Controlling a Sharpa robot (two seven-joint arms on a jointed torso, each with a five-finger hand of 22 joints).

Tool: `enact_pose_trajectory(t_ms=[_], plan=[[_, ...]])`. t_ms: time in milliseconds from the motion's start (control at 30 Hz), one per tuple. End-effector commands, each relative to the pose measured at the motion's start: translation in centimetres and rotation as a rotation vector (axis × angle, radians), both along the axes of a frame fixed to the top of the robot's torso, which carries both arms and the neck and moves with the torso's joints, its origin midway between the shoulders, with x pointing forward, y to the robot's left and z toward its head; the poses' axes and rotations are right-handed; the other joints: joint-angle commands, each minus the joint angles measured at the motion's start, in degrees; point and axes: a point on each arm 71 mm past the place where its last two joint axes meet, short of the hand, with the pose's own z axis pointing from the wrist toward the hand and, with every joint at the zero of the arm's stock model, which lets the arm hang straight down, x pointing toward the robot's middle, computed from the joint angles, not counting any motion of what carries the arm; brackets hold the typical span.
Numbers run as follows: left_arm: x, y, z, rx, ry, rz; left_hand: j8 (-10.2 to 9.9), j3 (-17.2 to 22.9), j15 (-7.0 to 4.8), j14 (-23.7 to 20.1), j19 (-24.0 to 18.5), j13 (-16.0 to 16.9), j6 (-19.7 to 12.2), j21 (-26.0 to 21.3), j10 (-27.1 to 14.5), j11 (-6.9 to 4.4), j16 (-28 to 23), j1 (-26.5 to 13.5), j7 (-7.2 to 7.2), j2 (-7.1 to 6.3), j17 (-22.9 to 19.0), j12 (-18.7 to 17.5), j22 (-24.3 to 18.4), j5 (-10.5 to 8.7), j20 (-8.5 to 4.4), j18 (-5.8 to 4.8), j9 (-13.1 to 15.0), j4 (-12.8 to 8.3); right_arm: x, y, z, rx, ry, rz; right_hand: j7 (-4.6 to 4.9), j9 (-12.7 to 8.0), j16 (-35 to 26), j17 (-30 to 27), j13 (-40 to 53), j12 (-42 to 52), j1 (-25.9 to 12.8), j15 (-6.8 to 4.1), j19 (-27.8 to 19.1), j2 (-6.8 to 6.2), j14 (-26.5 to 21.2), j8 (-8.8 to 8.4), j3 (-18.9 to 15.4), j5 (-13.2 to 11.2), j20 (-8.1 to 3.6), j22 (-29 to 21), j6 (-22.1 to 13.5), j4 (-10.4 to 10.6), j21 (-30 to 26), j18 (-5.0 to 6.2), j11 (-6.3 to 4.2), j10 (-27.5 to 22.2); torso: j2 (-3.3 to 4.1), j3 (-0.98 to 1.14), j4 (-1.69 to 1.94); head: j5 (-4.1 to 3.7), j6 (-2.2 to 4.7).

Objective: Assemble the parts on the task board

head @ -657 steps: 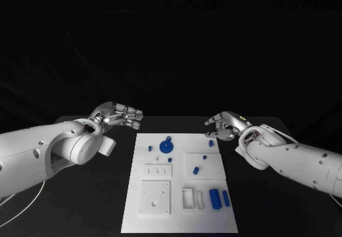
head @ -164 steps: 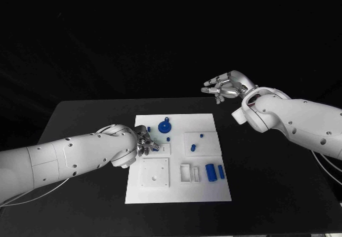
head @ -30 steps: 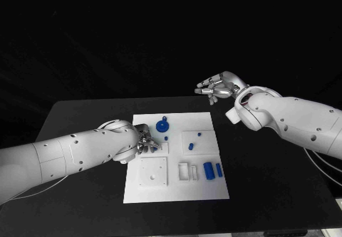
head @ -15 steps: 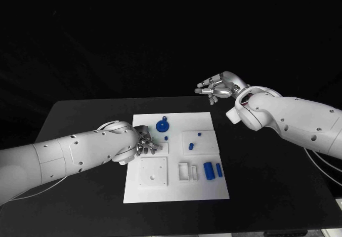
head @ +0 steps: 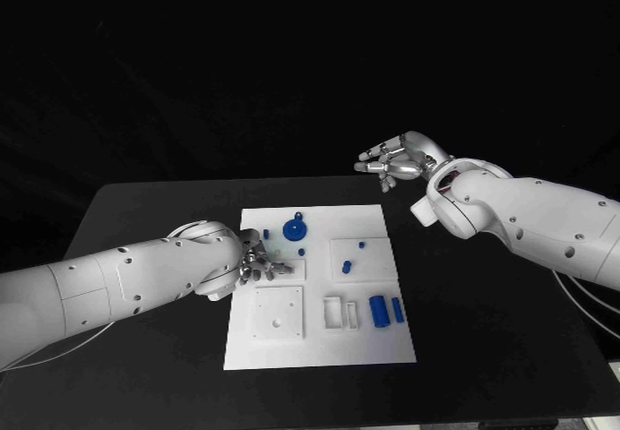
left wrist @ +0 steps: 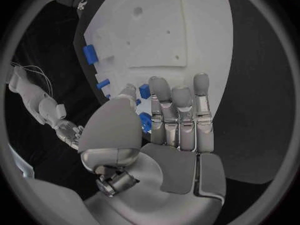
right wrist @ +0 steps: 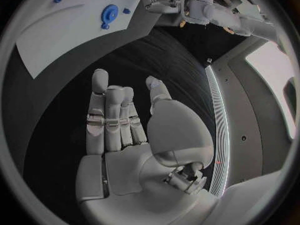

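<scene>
The white task board (head: 388,351) lies mid-table with blue parts on it: a gear (head: 295,230) at the far end, small pegs (head: 268,235), and two blocks (head: 380,309) near the front right. My left hand (head: 259,262) hovers low over the board's left side, just in front of the gear. In the left wrist view that hand (left wrist: 172,135) has straight fingers with the thumb alongside. A small blue part (left wrist: 145,122) shows between thumb and nearest finger; whether it is pinched is unclear. My right hand (head: 394,161) is raised beyond the board's far right corner, holding nothing.
A square white plate (head: 279,313) with holes and a slotted white holder (head: 341,312) sit on the board's near half. Black table (head: 503,296) lies bare on both sides of the board. The right wrist view shows the board (right wrist: 44,35) and gear (right wrist: 110,12) far below.
My left hand has moved in over the board and down. The right hand has risen and shifted a little sideways.
</scene>
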Motion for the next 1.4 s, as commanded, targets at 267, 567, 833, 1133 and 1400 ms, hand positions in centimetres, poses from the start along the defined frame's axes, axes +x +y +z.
enact_pose_trajectory(t_ms=[267, 567, 833, 1133, 1400], plan=[[0.2, 0.5, 1.7, -0.075, 0.027, 0.030, -1.1, -1.7, -0.12, -1.5, -0.3, -0.7, -1.7, -1.7, 2.3, 0.41, -1.5, -1.7, 0.94, 0.30, -0.6, -2.5, 0.7, -0.03, -0.21, -0.76, -1.0, 0.1, 0.0, -0.2, -0.1, 0.001, 0.004, 0.007, 0.22, -0.1, 0.0, -0.1, 0.0, -0.2, -0.7, 0.10, 0.0, 0.02, -0.4, -0.18, 0.1, 0.8, -0.09, -0.1, -0.5, 0.3, -0.4, -0.26, 0.04, -0.2, -0.01, 0.04, 0.06, 0.22, 0.42], [1.4, 1.9, 4.2, -0.140, 0.027, 0.073, -2.6, -1.1, 1.16, -4.4, -0.6, -5.5, -6.1, -9.3, 0.6, 1.69, -5.6, 1.4, 2.59, 4.00, -6.9, -10.9, -2.7, 2.18, 0.92, -0.80, -3.2, -1.3, 0.1, -0.4, -0.2, 0.002, 0.006, 0.001, 0.25, -0.1, 0.0, -0.1, 0.0, -0.1, -0.7, 0.11, 0.0, 0.02, -0.4, -0.18, 0.1, 0.9, -0.08, -0.1, -0.6, 0.4, -0.4, -0.26, 0.06, -0.2, 0.00, 0.05, 0.03, 0.49, 0.94], [3.1, 3.2, 6.5, -0.133, -0.013, 0.105, -4.5, -5.3, 1.11, -4.6, 0.4, -6.2, -7.4, -11.7, 0.2, 1.77, -6.2, 4.2, 3.07, 11.11, -8.2, -12.2, -2.7, 10.75, 0.91, -0.77, -5.3, -9.1, 0.1, -0.4, -0.2, 0.003, 0.007, 0.000, 0.25, -0.1, 0.0, -0.1, 0.0, -0.1, -0.7, 0.11, 0.0, 0.02, -0.4, -0.18, 0.1, 0.9, -0.08, -0.1, -0.6, 0.4, -0.4, -0.26, 0.06, -0.2, 0.01, 0.03, -0.04, 0.99, 1.55], [5.4, 4.0, 7.7, -0.046, -0.066, 0.118, -6.2, -6.5, 1.27, -5.0, 0.9, -6.2, -8.8, -13.6, -0.5, 2.21, -6.3, 3.4, 4.05, 10.84, -8.7, -12.4, -2.0, 9.53, 0.99, -0.84, -9.9, -7.1, 0.2, -0.3, -0.2, 0.003, 0.008, 0.001, 0.26, -0.1, 0.1, -0.1, 0.0, -0.1, -0.6, 0.12, 0.0, 0.08, -0.4, -0.19, 0.1, 0.9, -0.08, -0.1, -0.7, 0.4, -0.4, -0.24, 0.05, -0.2, 0.09, 0.11, -0.18, 1.22, 2.03], [6.9, 3.9, 7.8, 0.020, -0.060, 0.117, -6.2, -6.1, 1.65, -6.0, 0.5, -6.1, -10.1, -14.4, -1.5, 2.61, -6.2, 3.2, 4.50, 10.36, -8.8, -12.3, -1.7, 9.23, 1.34, -0.80, -11.2, -6.4, 0.2, -0.2, -0.2, 0.004, 0.007, 0.002, 0.35, -0.1, 0.1, -0.1, -0.1, -0.1, -0.6, 0.14, 0.0, 0.05, -0.4, -0.19, 0.1, 0.9, -0.06, -0.1, -1.0, 0.4, -0.4, -0.23, 0.10, -0.2, 0.15, 0.04, -0.17, 1.35, 2.04]])
